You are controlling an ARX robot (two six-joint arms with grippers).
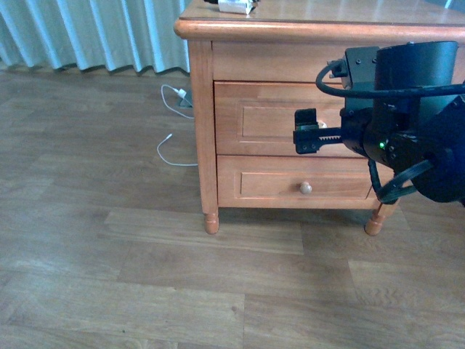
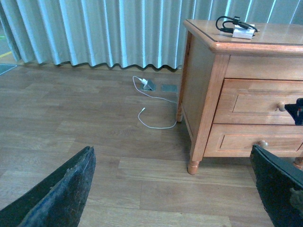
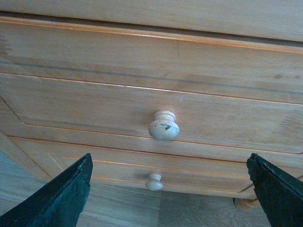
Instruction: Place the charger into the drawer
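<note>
Right end effector [image 1: 306, 131] agape facing drawer [image 1: 261, 120], charger [image 1: 235, 6] above on nightstand [image 1: 290, 30]

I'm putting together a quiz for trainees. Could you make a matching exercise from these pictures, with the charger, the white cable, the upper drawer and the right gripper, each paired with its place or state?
Things:
1. charger
2. white cable
3. upper drawer
4. right gripper

Places or states:
A. shut
B. open, in front of a knob
C. on top of the nightstand
D. on the floor beside the nightstand

Pairs: 1-C, 2-D, 3-A, 4-B.
</note>
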